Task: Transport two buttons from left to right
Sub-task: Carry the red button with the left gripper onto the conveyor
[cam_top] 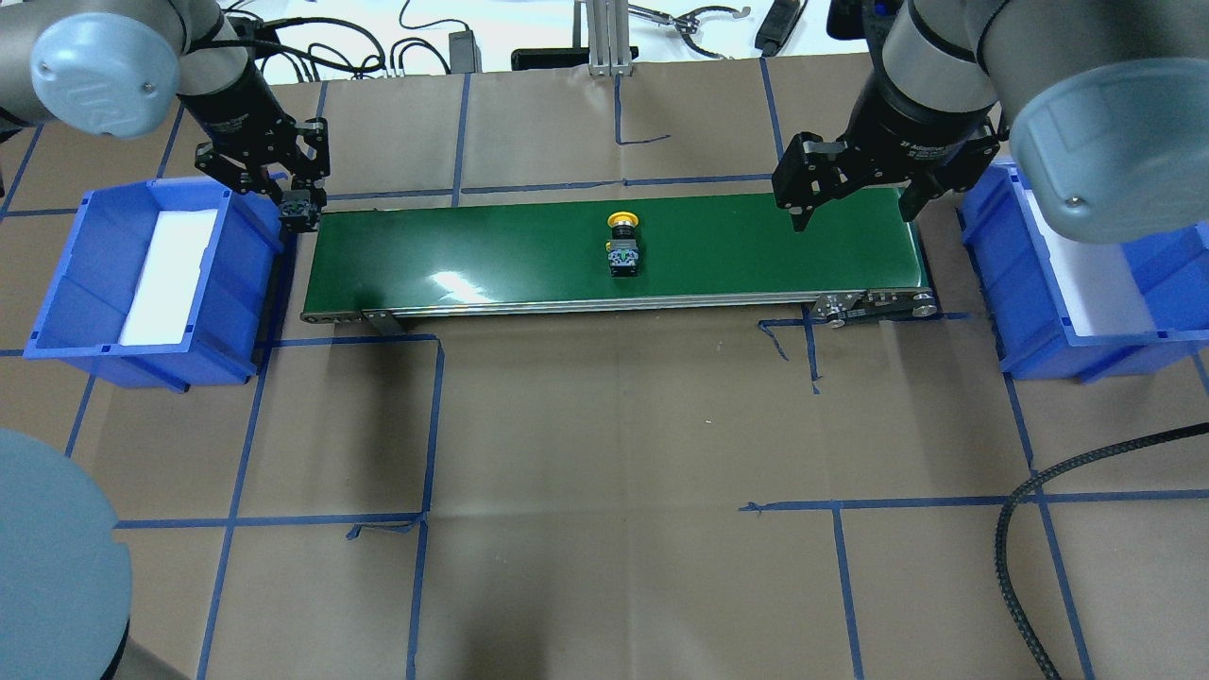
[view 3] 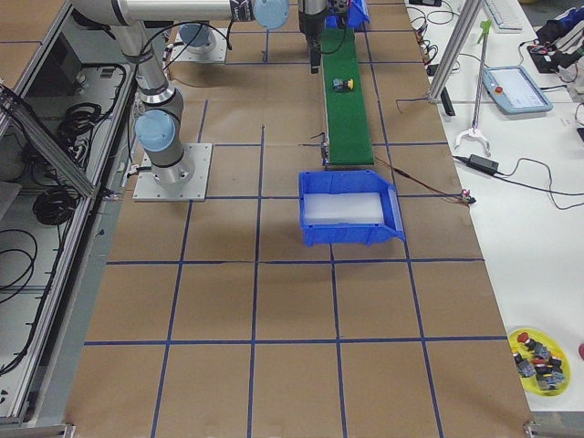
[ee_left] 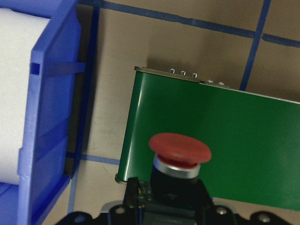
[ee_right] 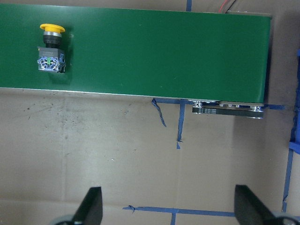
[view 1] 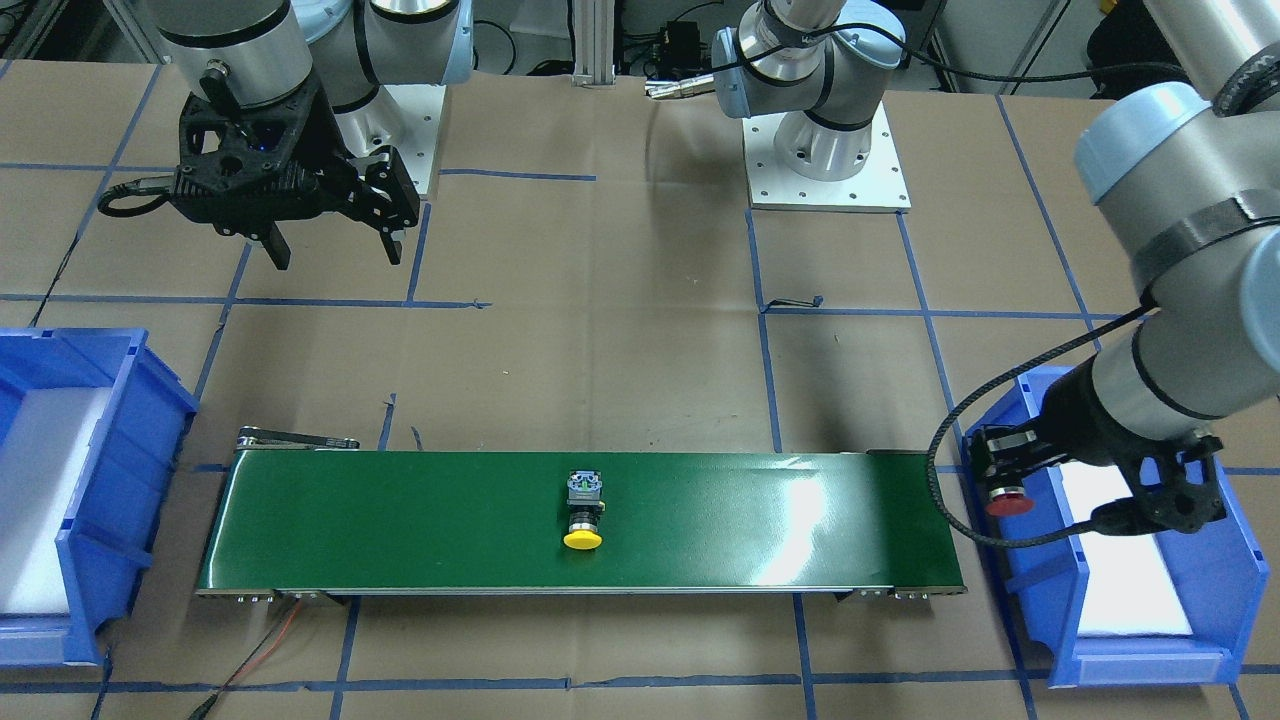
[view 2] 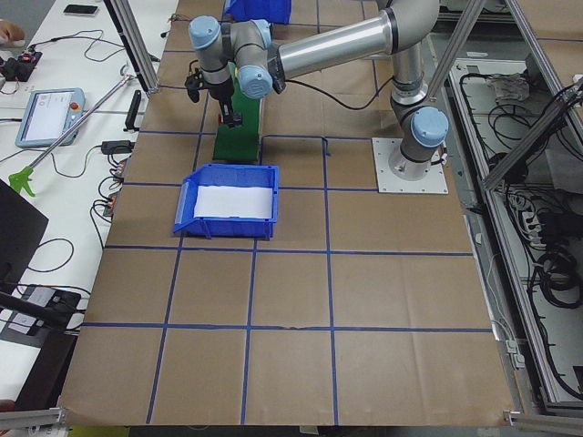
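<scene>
Midway along the green belt (cam_top: 472,247) lies the yellow button (cam_top: 622,244), on its side, with its cap pointing away from the robot and its grey block toward it. Nothing is touching it. The red button (ee_left: 179,152) is at the belt's left end, gripped by its black body in my left hand (cam_top: 300,208), whose fingers are closed on it with the red cap sticking out in front. From the wrist camera the cap hangs over the belt's end strip, just beside the left bin (cam_top: 57,312). The button is not touching the belt. My right hand (cam_top: 853,212) hovers above the worktop on my side of the belt, near its right end, with its fingers spread wide and nothing between them. It is well apart from the yellow button and near the right bin (cam_top: 1030,321). Both bins stand on the paper-covered worktop (cam_top: 604,453), one off each end of the belt. I judge the job to be about half done at best. One button is halfway across and the other has only reached the start of the belt. Neither has reached the right side, so the red one has to be set down, then both have to travel along and be picked off on the right.
</scene>
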Tool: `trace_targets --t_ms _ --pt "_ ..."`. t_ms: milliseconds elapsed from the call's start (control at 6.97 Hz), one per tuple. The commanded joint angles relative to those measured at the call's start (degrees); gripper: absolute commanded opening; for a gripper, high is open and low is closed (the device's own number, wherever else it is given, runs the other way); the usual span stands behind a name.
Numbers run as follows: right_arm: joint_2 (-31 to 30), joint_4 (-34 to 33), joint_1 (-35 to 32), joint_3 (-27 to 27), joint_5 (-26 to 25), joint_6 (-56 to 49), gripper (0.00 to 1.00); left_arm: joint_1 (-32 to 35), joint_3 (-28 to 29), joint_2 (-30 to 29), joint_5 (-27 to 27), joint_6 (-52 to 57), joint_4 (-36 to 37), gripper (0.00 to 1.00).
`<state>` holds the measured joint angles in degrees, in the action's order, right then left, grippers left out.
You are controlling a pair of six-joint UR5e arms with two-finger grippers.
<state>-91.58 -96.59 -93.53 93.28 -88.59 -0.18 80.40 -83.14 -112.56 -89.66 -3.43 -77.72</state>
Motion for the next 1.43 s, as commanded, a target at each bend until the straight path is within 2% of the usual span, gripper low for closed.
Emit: trace_targets --t_ms 0,287,430,574,717,861,1291 --pt "0.00 0.00 0.10 -0.03 0.09 0.00 1.00 1.69 -8.49 -0.29 -0.16 -2.28 14.53 0.10" --pt "0.09 -0.17 0.10 0.06 0.00 0.00 1.00 1.78 -14.56 -0.99 -0.08 -3.60 22.57 0.10" --pt "0.52 -0.18 0.10 0.06 0.00 0.00 1.00 1.78 -16.16 -0.99 -0.08 -3.69 23.74 0.12" --pt "1.66 -0.09 0.10 -0.03 0.09 0.00 1.00 1.78 -16.61 -0.99 -0.08 -3.60 24.28 0.22" --pt "2.02 -0.35 0.10 -0.29 0.18 0.09 1.00 1.78 -16.44 -0.99 -0.08 -3.69 24.37 0.84" --pt "2.02 -1.74 0.28 -0.12 0.18 0.09 1.00 1.70 -15.22 -0.99 0.10 -3.69 24.02 1.00" --pt "2.20 -2.20 0.37 -0.03 0.26 0.26 1.00 1.78 -13.37 1.36 0.19 -3.43 20.79 1.00"
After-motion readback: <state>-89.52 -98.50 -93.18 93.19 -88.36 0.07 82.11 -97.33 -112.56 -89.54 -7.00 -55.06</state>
